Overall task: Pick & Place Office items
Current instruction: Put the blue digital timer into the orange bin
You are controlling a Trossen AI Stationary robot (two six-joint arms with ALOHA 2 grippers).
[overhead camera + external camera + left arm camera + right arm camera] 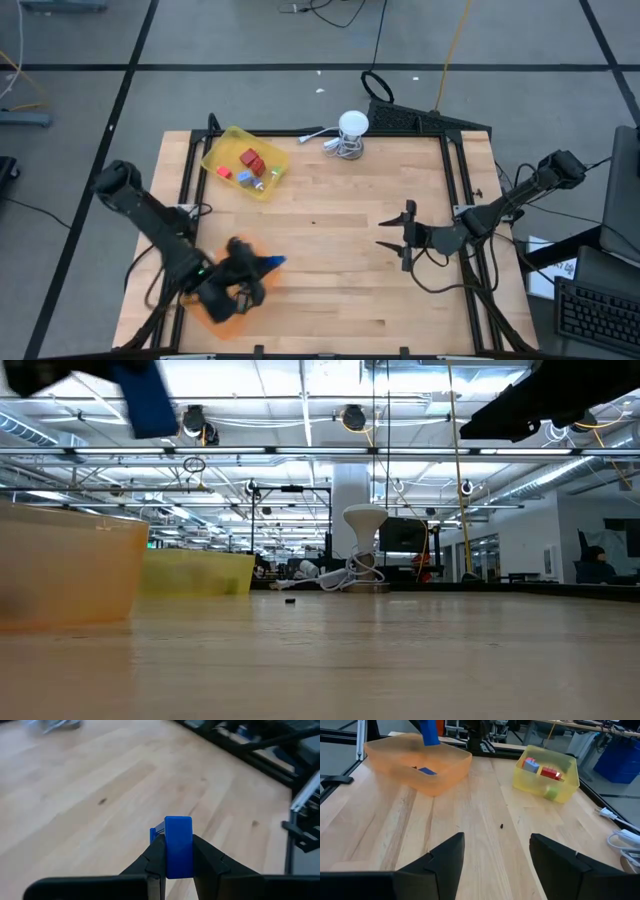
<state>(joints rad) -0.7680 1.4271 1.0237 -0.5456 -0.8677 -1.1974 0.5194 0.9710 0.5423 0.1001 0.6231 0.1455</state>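
Left gripper (177, 851) pinching blue piece (178, 845) above orange tray (445, 770) — right gripper (496, 852) spread.

Open-plan lab: exposed ceiling pipes (330, 452), monitors (402, 536).

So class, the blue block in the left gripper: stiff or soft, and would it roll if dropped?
The blue block probably is stiff: pinched in the left gripper, it keeps straight edges and flat faces. It likely would not roll, being boxy with only softly rounded corners. It seems light for its size, since a narrow pinch holds it above the orange tray.
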